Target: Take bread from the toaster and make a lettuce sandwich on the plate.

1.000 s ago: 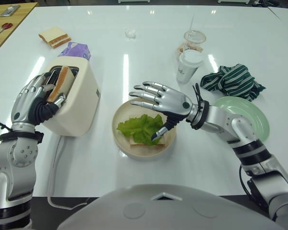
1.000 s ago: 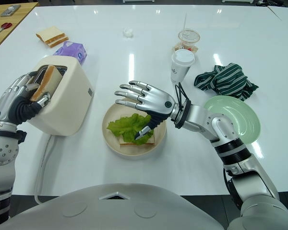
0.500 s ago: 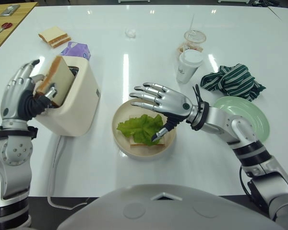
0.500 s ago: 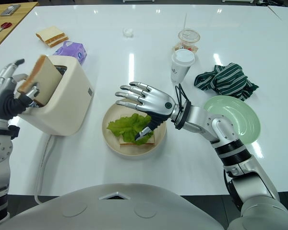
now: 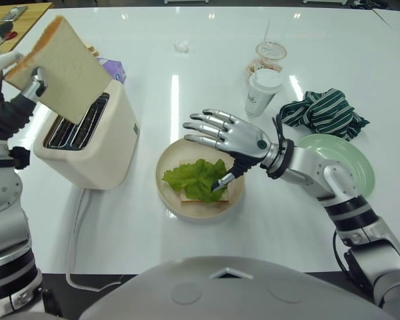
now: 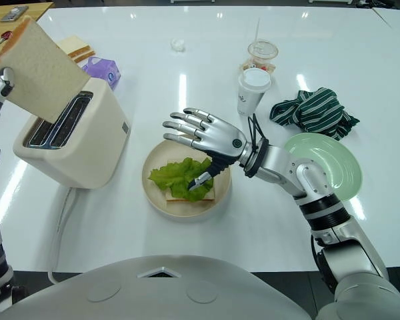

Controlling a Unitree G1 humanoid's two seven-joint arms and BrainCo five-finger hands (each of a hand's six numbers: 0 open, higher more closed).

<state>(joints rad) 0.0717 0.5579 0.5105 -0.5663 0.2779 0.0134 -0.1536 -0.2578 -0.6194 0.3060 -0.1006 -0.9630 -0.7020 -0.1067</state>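
Now, at far left the left hand (image 5: 5, 80) grips a slice (image 5: 61, 72) by its left edge, tilted above the toaster (image 5: 100, 143). That edge hold could let the slice slip or swing on the way over. In the middle, lettuce (image 5: 197, 179) lies on a lower slice (image 5: 188, 198) in the plate (image 5: 168, 200). The right hand (image 5: 232, 137), fingers spread wide and thumb tip well above the leaf, may block the landing or drag the lettuce off.

- The table (image 5: 187, 73) is glossy white and mirrors the lights.
- The toaster (image 5: 110, 150) has a smooth cream casing, seemingly plastic.
- The right hand (image 5: 237, 139) is shiny silver metal.
- The bread slice (image 5: 63, 70) looks matt and porous.
- At right, the striped cloth (image 5: 323, 112) is crumpled fabric.
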